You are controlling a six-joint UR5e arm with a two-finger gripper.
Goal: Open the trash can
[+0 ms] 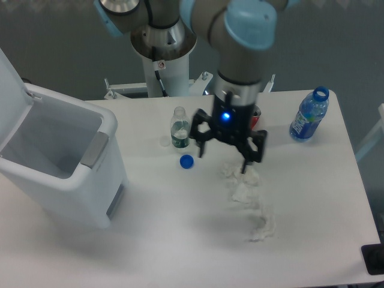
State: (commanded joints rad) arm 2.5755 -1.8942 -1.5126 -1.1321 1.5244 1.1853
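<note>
Well, I see my gripper (223, 161) spread wide and empty above the crumpled tissues (242, 175), while the trash can (66, 171) sits lid-up at the counter's (180, 240) left edge.

The trash can (66, 174) stood at the left edge of the table, the largest object in the scene. It was a boxy white plastic bin with rounded corners, set at a slight angle so that one corner pointed toward the near right. Its flat white lid (11, 99) was swung up and back on the far left side, leaving the mouth open and the pale, shadowed interior visible. A grey push-tab (95, 150) sat on the rim of the right-hand wall.
</note>
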